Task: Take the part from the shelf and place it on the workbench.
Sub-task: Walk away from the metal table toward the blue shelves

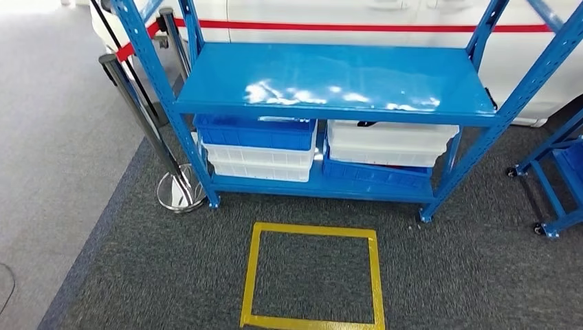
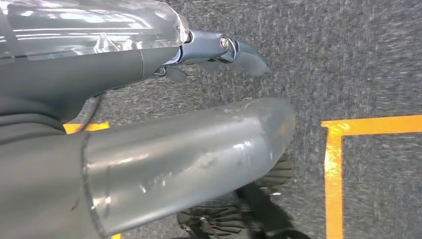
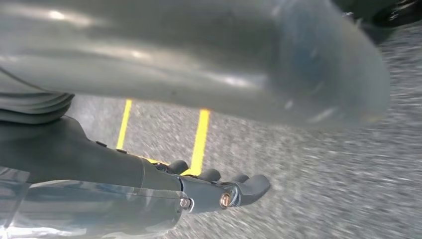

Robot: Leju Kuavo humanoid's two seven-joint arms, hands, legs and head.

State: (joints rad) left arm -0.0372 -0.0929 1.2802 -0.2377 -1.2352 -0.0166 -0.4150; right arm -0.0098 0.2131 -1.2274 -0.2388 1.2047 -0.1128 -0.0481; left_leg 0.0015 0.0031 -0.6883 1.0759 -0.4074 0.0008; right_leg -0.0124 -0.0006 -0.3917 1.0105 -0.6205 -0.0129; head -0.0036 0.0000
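Note:
A blue metal shelf (image 1: pixel 330 82) stands ahead of me, and its top board is bare and glossy. On the lower board, a blue bin (image 1: pixel 254 132) sits on stacked white bins (image 1: pixel 258 161) at the left. At the right, a white bin (image 1: pixel 388 143) rests on a tilted blue bin (image 1: pixel 375 177). I cannot make out any part inside the bins. My left hand (image 2: pixel 114 74) hangs over the carpet with its fingers (image 2: pixel 234 50) stretched out and nothing in it. My right hand (image 3: pixel 99 159) hangs the same way, its fingers (image 3: pixel 239 191) extended and empty.
A yellow taped square (image 1: pixel 313 278) marks the dark carpet in front of the shelf. A chrome stanchion (image 1: pixel 175 185) with a round base stands at the shelf's left leg. A blue wheeled cart (image 1: pixel 557 179) is at the right. A white vehicle (image 1: pixel 344 17) is behind a red barrier belt.

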